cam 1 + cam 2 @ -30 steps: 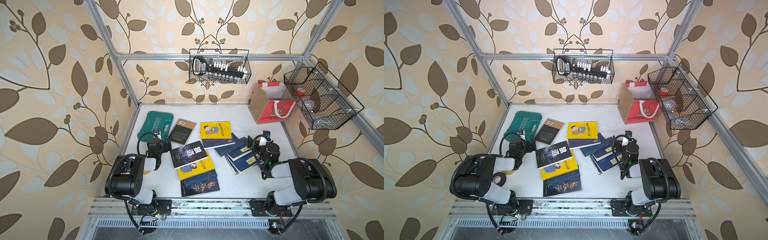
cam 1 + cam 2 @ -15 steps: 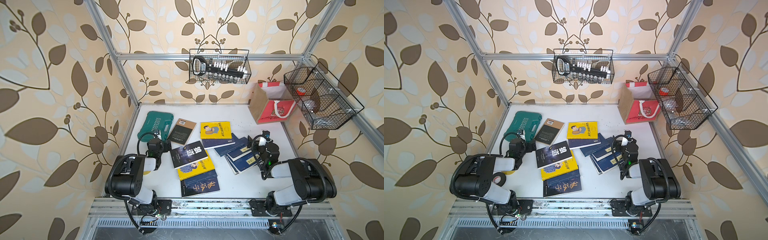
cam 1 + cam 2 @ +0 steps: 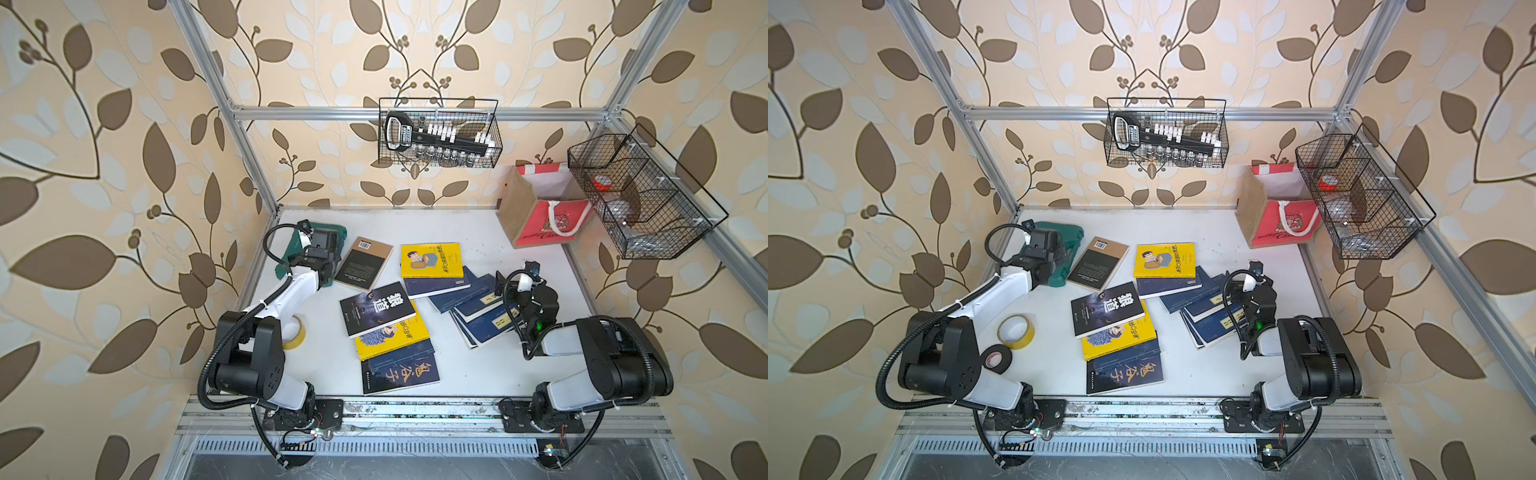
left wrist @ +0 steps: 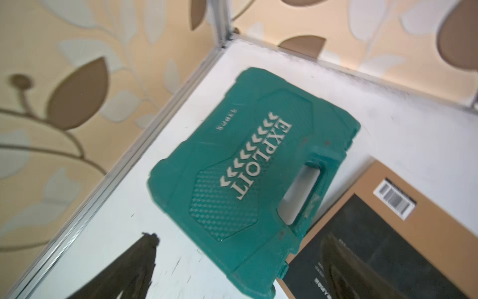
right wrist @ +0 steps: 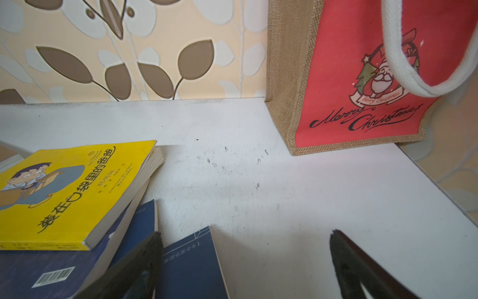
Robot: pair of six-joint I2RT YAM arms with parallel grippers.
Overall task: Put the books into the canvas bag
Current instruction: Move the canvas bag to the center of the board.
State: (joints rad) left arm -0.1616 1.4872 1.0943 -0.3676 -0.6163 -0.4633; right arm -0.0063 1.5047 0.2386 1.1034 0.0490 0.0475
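Left claw (image 4: 239,235) open, empty, over green case (image 4: 248,165): may grab case, not book. Right claw (image 5: 245,231) open, empty, over navy books (image 5: 191,259); thin covers may slip. Bag (image 5: 336,77) upright, far corner, well apart.

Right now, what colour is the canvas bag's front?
Red with dark lettering; the canvas bag shows best in right wrist view.

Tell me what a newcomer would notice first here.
Thin navy, yellow and black paperbacks lie scattered across the middle of the white table. A boxy jute tote with a red printed front stands upright in the far right corner. A green plastic tool case lies at the far left.
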